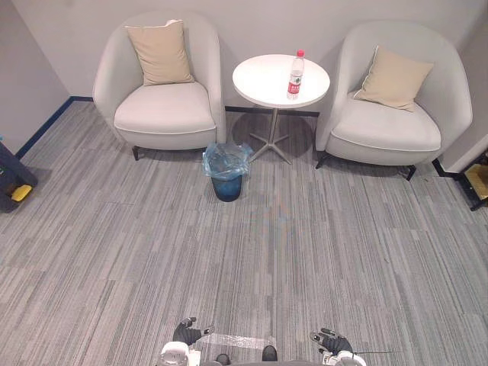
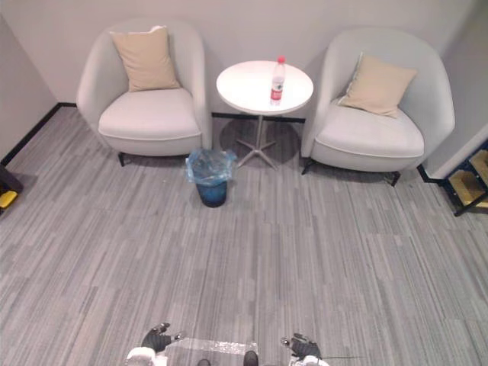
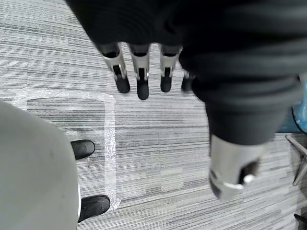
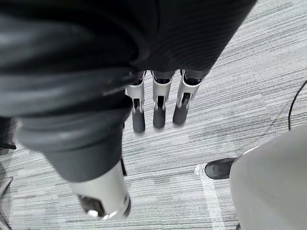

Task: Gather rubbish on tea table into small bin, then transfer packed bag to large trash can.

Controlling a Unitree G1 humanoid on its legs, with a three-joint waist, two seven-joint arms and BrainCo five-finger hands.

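Round white tea table point(image 1: 267, 84) stands on a thin pedestal against the far wall, between two light grey armchairs, the left armchair point(image 1: 162, 110) and the right armchair point(image 1: 396, 126). Each has a beige cushion leaning on its backrest, the left cushion point(image 1: 160, 52) and the right cushion point(image 1: 393, 78). A clear plastic bottle point(image 1: 296, 75) with a red cap and a red label stands upright on the tabletop, toward its right edge. The small bin point(image 1: 227, 185) is blue and lined with a translucent blue bin bag point(image 1: 226, 160) whose edge is bunched over the rim. It sits on the grey striped carpet point(image 1: 351, 244), just left of the table's foot and near the front corner of the left armchair. It is apart from both, and what is inside it can't be made out. Both robot hands are low at the near edge of the head views, well apart from the table and the bin. The left hand point(image 1: 187, 332) hangs over the carpet with its fingers point(image 3: 142, 76) straight and relaxed and the thumb apart, holding nothing. The right hand point(image 1: 332, 341) is the same: fingers point(image 4: 159, 108) extended side by side, thumb off to the side, nothing held. A strip of pale tape point(image 1: 238, 341) lies on the carpet between the hands, and the left wrist view shows it as part of a rectangular outline. A dark object with a yellow part point(image 1: 14, 183) sits at the far left edge; can't tell what it is.
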